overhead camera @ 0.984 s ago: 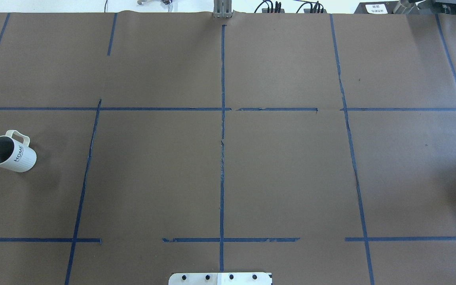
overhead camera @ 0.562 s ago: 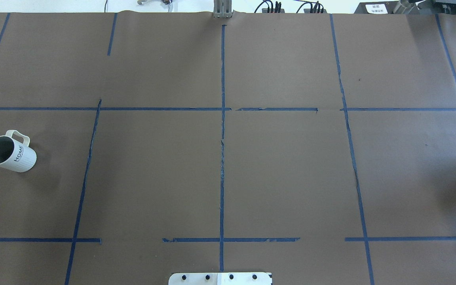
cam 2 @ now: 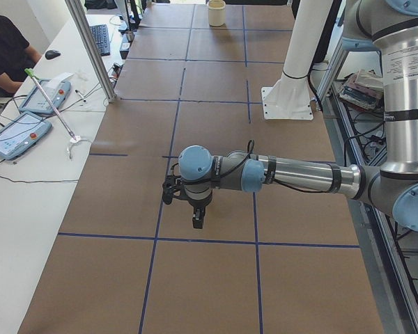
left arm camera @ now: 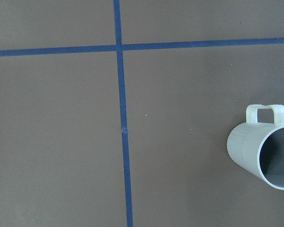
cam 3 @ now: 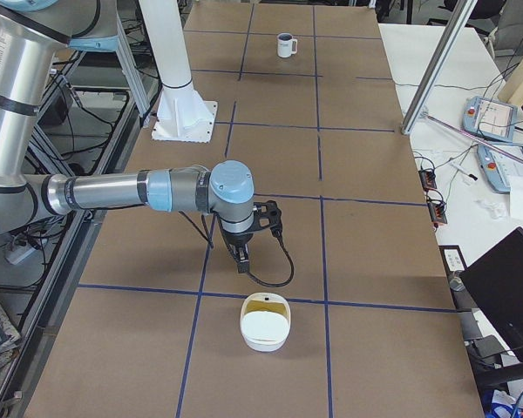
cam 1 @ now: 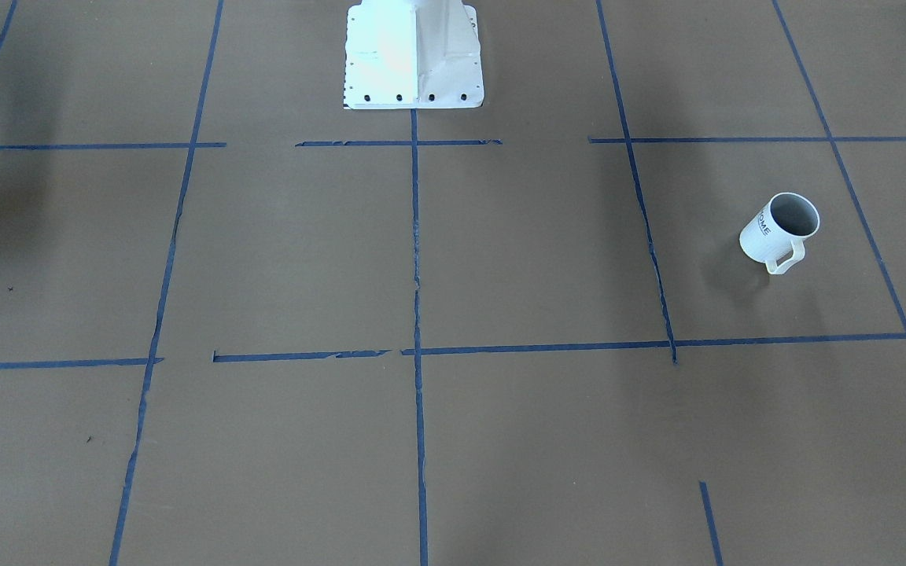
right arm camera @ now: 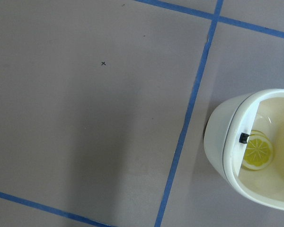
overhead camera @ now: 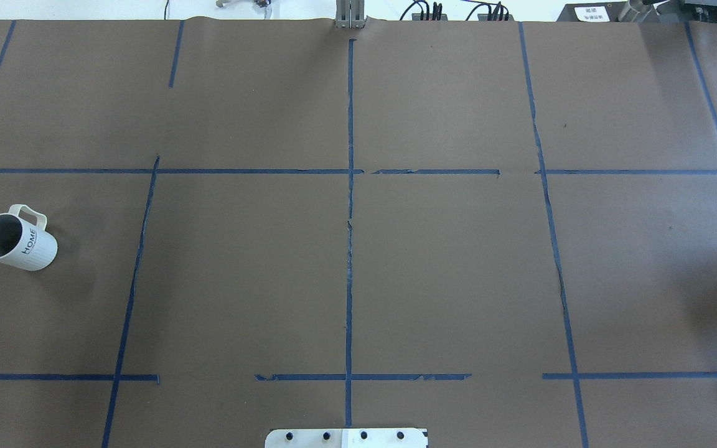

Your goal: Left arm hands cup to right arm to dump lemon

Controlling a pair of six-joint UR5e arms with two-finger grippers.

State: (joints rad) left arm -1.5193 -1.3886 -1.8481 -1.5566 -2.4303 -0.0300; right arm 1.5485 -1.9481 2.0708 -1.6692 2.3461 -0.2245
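Note:
The cup (overhead camera: 16, 242), a white "HOME" mug, stands upright at the table's left edge with its handle towards the far side. It also shows in the front view (cam 1: 775, 233), the right side view (cam 3: 286, 45) and the left wrist view (left arm camera: 255, 151). The part of its inside that shows is plain grey. The left gripper (cam 2: 196, 221) hangs above the table at the left end; I cannot tell if it is open. The right gripper (cam 3: 242, 261) hangs above the right end; I cannot tell its state either. A yellow lemon slice (right arm camera: 257, 150) lies in a white container (right arm camera: 222, 137).
The white container (cam 3: 264, 329) stands on the table just beyond the right gripper and shows far off in the left side view (cam 2: 217, 12). Blue tape lines grid the brown table cover (overhead camera: 445, 267). The robot's white base (cam 1: 414, 55) stands at the near edge's middle.

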